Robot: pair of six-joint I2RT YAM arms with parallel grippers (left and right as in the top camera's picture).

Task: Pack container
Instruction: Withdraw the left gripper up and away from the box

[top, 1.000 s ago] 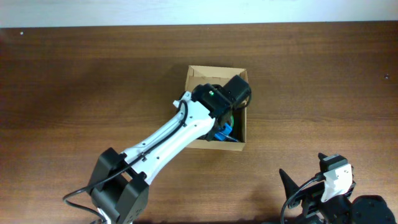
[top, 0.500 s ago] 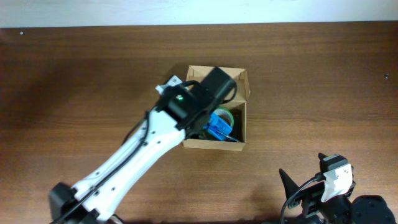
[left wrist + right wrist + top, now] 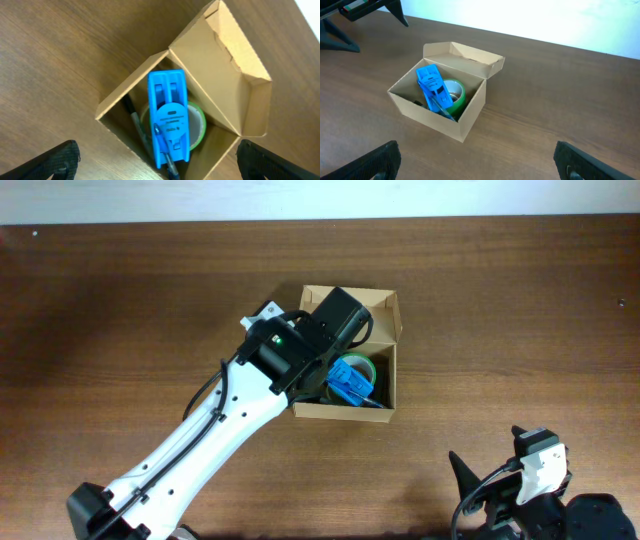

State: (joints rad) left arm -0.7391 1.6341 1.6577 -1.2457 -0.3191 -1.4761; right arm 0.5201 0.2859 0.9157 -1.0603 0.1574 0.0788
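1. One bench [image 3: 120, 300], brown wood.
2. Container [image 3: 345, 412] mid-bench, lid flap up.
3. Left hand [image 3: 157, 162] over container, spread wide apart, holding nothing.
4. Right hand [image 3: 477, 160] at near bench edge, spread apart, empty.
5. Blue case [image 3: 167, 117] atop green tape roll [image 3: 197, 122] inside container.

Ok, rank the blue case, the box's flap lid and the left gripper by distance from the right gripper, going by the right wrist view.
1. The blue case, inside the container, nearest the right gripper.
2. The flap lid, on the container's far side.
3. The left gripper, top left, beyond it.
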